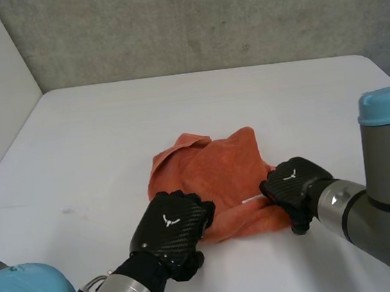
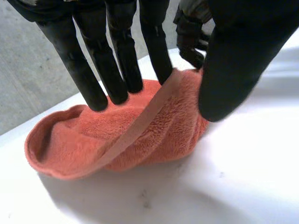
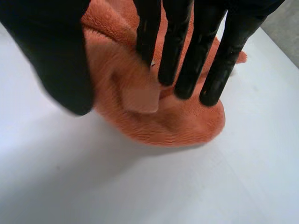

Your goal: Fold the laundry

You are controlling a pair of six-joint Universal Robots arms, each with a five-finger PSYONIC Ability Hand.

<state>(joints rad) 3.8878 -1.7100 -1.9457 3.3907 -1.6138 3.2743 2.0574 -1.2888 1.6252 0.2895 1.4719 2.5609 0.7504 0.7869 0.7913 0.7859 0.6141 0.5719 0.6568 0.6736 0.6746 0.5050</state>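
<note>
Pinching the near-left hem [image 2: 135,130] of the crumpled towel [image 1: 215,168] on the table [image 1: 95,128] with my left hand [image 1: 170,224]; my right hand [image 1: 293,183] sits at its near-right corner, grip I cannot tell. Lifting unevenly could slip the hem free.

Fuzzy towel [image 1: 215,175] on a smooth table [image 1: 109,127]
The orange towel is soft, matt cloth with a flat hem. The white table is smooth. The left hand [image 1: 170,225] at 7 o'clock of the towel and the right hand [image 1: 293,184] at 4 o'clock look shiny and woven. The grey wall [image 1: 203,19] at 12 o'clock is rough.
</note>
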